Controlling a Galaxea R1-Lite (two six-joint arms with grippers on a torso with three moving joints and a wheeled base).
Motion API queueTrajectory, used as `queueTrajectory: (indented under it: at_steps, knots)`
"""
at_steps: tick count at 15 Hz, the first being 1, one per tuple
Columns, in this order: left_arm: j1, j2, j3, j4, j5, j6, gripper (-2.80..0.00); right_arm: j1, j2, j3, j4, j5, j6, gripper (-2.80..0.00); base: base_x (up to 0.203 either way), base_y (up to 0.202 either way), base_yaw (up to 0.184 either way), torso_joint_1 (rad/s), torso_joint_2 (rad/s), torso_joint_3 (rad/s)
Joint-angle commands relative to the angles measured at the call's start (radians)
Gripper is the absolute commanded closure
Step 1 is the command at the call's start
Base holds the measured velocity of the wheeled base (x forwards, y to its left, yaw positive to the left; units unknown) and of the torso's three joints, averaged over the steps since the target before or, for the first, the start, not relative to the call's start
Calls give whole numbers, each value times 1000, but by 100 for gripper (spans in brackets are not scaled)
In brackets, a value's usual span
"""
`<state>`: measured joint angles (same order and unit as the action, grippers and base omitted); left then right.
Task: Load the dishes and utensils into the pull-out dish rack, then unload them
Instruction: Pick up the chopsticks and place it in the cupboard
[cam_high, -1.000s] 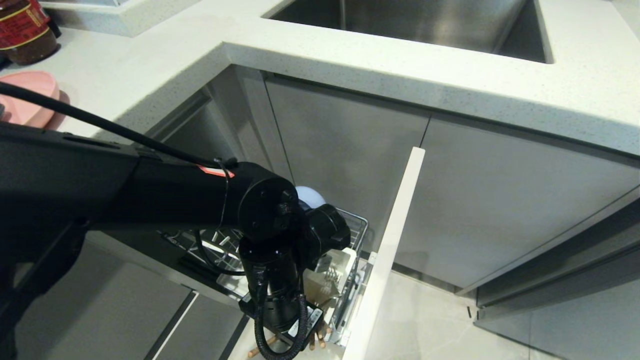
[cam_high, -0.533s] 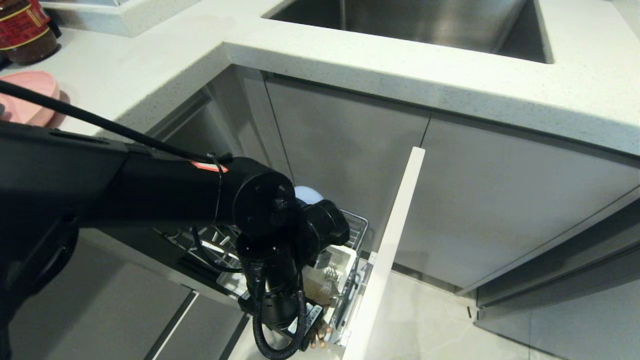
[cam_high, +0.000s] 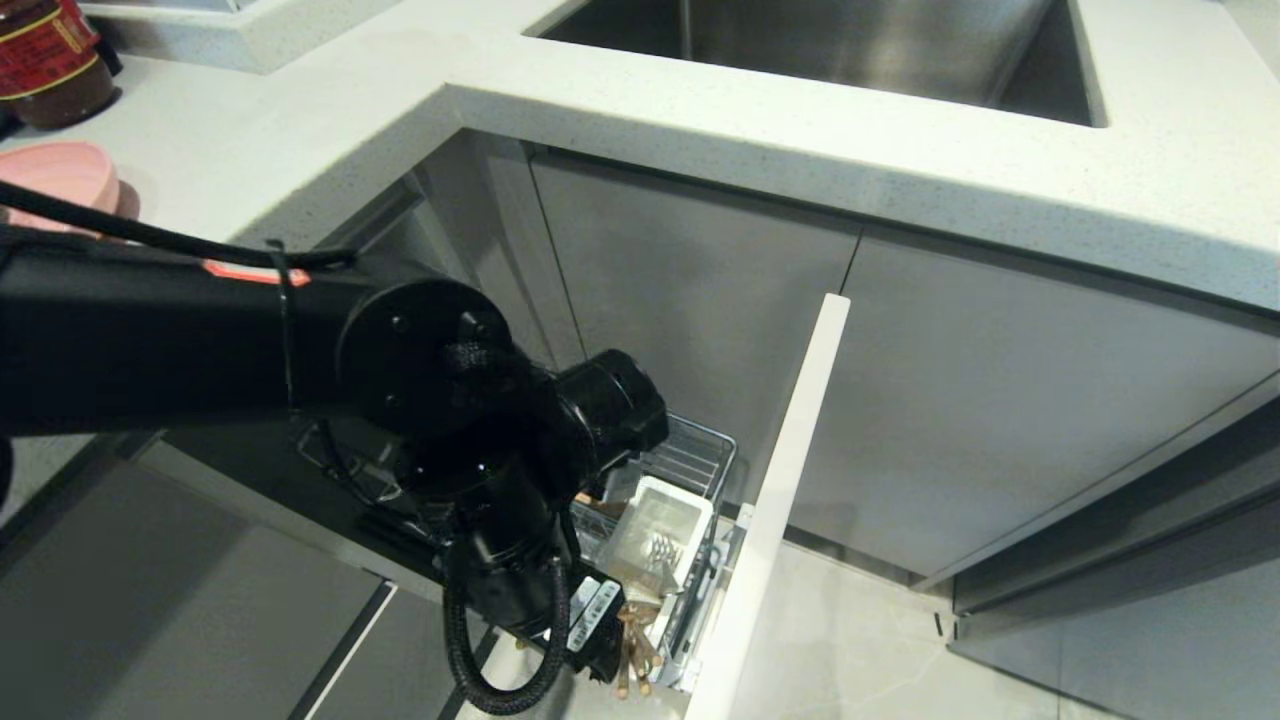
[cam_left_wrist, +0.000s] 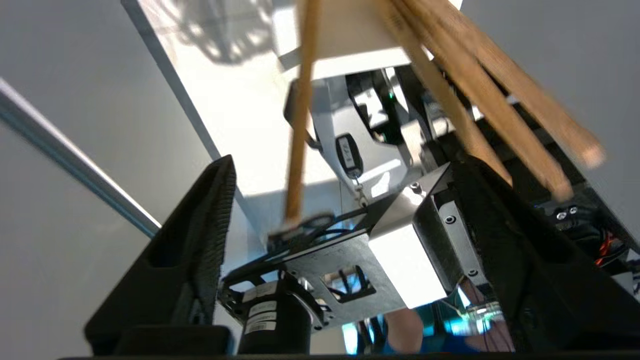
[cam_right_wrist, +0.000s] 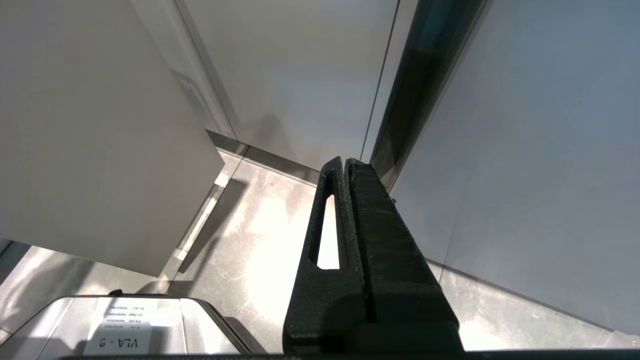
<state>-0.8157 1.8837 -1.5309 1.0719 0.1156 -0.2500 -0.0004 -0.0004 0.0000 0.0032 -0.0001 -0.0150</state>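
Left gripper (cam_left_wrist: 345, 200) fingers spread beside chopsticks (cam_left_wrist: 480, 95), right gripper (cam_right_wrist: 347, 167) pressed together, label "VLA".

Most of the pull-out dish rack (cam_high: 700, 455) behind the left arm (cam_high: 420, 360); chopsticks (cam_left_wrist: 480, 95) blurred

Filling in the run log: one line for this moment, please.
phase: loading | left gripper: open, at cutlery cup | chopsticks: released, in cup | right gripper: shut, parked low
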Motion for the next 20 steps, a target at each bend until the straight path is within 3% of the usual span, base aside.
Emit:
queueTrajectory:
  at_steps: [1,2,3,11,20]
  knots:
    - [3,-77,3,5,15,-3,-280,0,0,0,0,-1,-1,0,0,0,0,0,0,0]
    - [4,-106,6,5,33,-3,-280,0,0,0,0,0,0,0,0,0,0,0,0,0]
    - [5,-144,15,4,57,-3,0,0,0,0,0,-1,0,0,0,0,0,0,0,0]
    - [20,-469,-11,-54,270,-26,0,0,0,0,0,0,0,0,0,0,0,0,0,0]
    - [304,-704,-83,-491,288,-51,0,0,0,0,0,-1,0,0,0,0,0,0,0,0]
